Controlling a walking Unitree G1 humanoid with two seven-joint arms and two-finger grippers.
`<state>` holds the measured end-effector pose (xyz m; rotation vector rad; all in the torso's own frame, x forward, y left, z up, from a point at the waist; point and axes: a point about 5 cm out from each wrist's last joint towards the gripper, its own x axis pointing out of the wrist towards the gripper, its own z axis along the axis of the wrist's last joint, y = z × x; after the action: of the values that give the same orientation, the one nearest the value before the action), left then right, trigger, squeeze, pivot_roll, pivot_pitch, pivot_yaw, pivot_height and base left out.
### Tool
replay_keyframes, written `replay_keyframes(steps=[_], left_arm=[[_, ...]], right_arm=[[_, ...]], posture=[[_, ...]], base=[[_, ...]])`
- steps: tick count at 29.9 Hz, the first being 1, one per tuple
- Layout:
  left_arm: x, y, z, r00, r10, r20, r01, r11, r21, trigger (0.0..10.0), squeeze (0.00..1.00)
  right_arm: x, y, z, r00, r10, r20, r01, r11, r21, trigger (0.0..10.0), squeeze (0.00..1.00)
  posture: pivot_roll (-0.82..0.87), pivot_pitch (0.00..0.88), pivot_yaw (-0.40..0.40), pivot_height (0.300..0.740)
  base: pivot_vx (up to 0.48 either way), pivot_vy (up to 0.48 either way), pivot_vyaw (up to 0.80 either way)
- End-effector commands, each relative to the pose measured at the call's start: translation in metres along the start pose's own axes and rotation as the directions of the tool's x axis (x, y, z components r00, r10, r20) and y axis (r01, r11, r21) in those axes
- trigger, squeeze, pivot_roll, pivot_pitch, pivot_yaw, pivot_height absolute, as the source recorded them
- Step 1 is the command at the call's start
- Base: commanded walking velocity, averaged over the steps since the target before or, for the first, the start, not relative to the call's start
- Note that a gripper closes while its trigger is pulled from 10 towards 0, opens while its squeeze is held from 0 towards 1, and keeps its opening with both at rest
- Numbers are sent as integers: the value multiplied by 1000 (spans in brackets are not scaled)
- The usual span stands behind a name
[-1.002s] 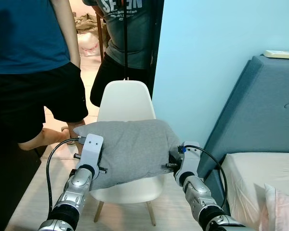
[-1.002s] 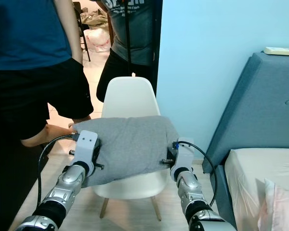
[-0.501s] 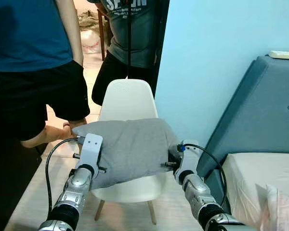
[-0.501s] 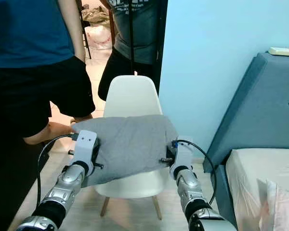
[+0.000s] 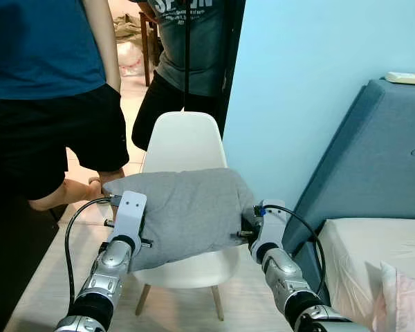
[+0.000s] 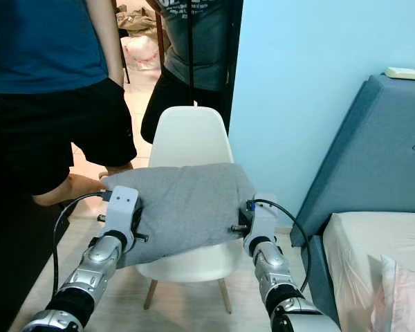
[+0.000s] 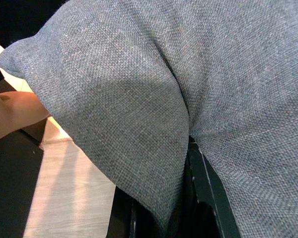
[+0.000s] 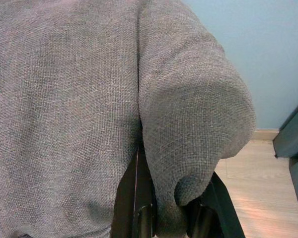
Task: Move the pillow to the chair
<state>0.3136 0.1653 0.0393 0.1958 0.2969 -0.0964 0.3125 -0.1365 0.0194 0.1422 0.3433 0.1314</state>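
A grey pillow (image 5: 183, 211) hangs between my two arms, over the front of the seat of a white shell chair (image 5: 182, 142). My left gripper (image 5: 137, 232) is shut on the pillow's left edge and my right gripper (image 5: 245, 228) on its right edge. In the left wrist view the grey fabric (image 7: 154, 99) is pinched between black fingers (image 7: 208, 193). The right wrist view has a fold of the pillow (image 8: 188, 114) squeezed between its fingers (image 8: 131, 198).
Two people stand behind the chair, one in a blue shirt (image 5: 41, 41) at the left, another (image 5: 187, 48) in a doorway. A light blue wall (image 5: 297, 83) and a blue upholstered headboard (image 5: 373, 152) with a bed (image 5: 373, 256) lie to the right. The floor is light wood (image 5: 48, 277).
The camera has shifted slightly, so the scene sits a little differently. The pillow stays held between both grippers over the chair, a touch closer to the seat.
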Motion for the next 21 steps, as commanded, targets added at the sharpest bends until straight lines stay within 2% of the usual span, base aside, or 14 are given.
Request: replay_keyframes(steps=[1, 8, 11, 21], left_arm=[[2, -4, 8, 999, -13, 32, 13, 1000, 4, 10000, 0], [2, -4, 8, 999, -14, 31, 14, 1000, 7, 10000, 0], [1, -7, 6, 999, -20, 27, 20, 1000, 8, 10000, 0], [-2, -12, 1, 999, -34, 18, 34, 999, 8, 10000, 0]], right_arm=[[2, 8, 4, 999, 47, 24, -47, 999, -13, 10000, 0], [1, 9, 1, 999, 51, 17, -51, 998, -21, 10000, 0], [0, 9, 0, 999, 48, 11, -47, 998, -41, 10000, 0], [0, 10, -2, 999, 47, 8, -46, 998, -32, 10000, 0]], posture=[[106, 0, -55, 675], [103, 0, -52, 655], [101, 0, -49, 655], [107, 0, -53, 655]], base=[[0, 0, 0], [0, 0, 0], [0, 0, 0], [0, 0, 0]])
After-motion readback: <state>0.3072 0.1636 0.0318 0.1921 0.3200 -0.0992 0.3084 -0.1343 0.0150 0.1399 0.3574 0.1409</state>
